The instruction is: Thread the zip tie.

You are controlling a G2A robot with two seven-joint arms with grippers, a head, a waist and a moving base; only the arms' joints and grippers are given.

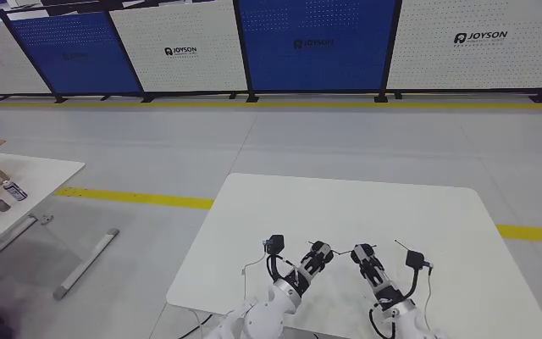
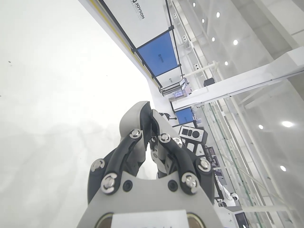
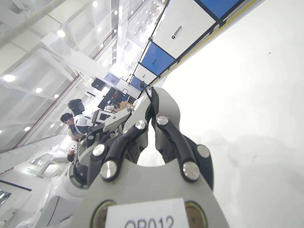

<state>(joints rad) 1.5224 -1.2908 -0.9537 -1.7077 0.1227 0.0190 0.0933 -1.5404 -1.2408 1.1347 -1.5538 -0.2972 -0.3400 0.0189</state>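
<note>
A thin black zip tie (image 1: 340,252) spans the small gap between my two grippers over the near part of the white table (image 1: 339,203). My left gripper (image 1: 320,250) is shut; in its wrist view the fingertips (image 2: 144,110) press together with a sliver of black strap (image 2: 150,129) between the pads. My right gripper (image 1: 362,252) is also shut. In the right wrist view the zip tie's strap comes out past the gripper tip (image 3: 152,93) and ends in a small square head (image 3: 142,84). The left arm's gripper (image 3: 114,119) shows close beside it.
The white table stretches away bare beyond both grippers. A second white table (image 1: 34,182) stands at the far left across the floor. Blue and white partition panels (image 1: 318,42) line the back behind a yellow floor line.
</note>
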